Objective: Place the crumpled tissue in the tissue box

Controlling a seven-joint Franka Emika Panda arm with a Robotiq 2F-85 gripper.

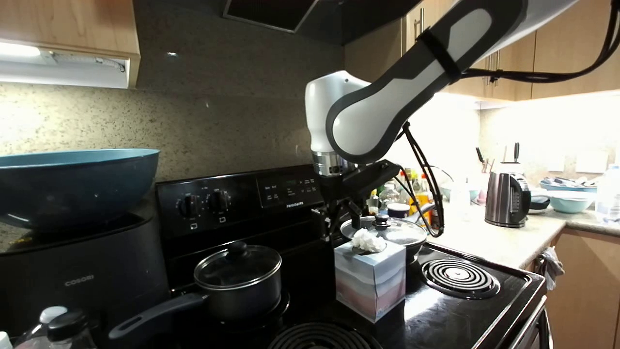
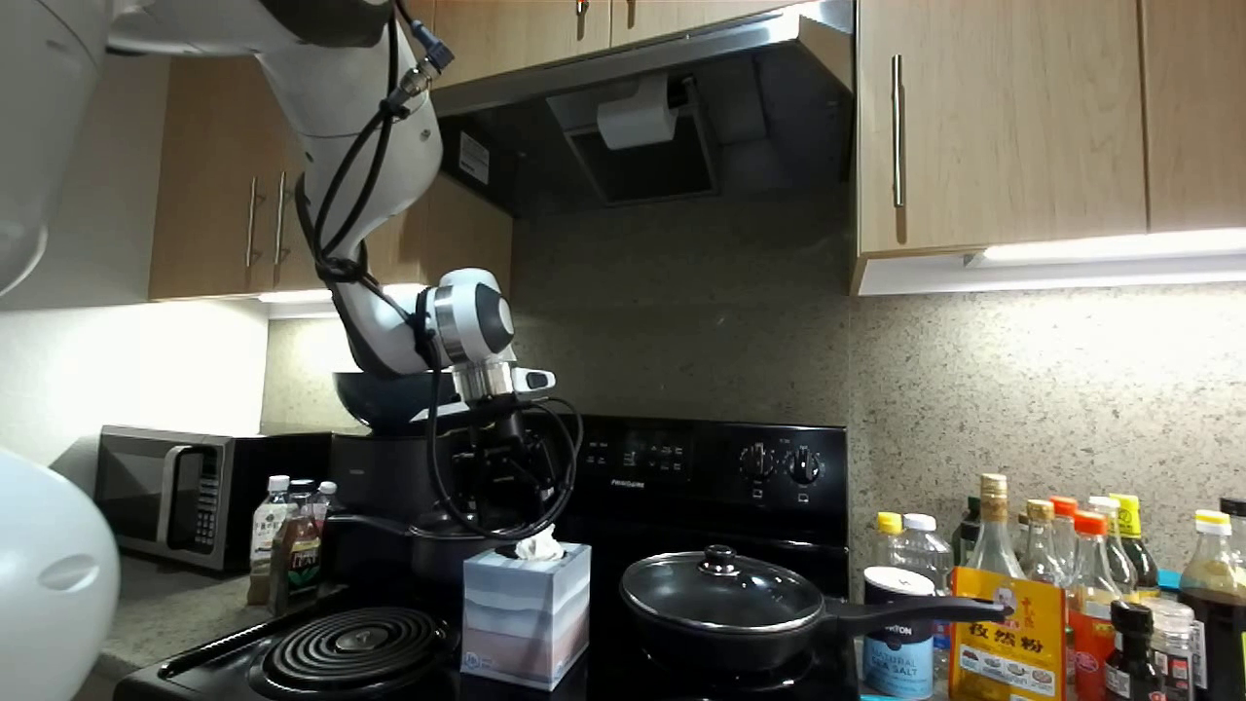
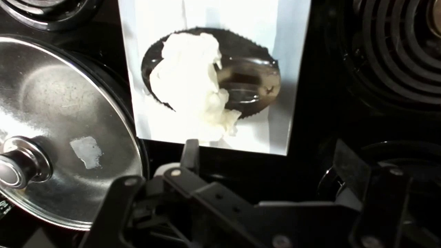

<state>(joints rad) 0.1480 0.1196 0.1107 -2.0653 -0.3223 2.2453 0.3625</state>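
Your crumpled tissue (image 3: 189,82) sits in the mouth of the tissue box (image 3: 265,132), partly over its edge, just beyond your fingers (image 3: 190,155) in the wrist view. They stand wide apart. Left of them, a lidded pan (image 3: 69,106) sits on the stove.
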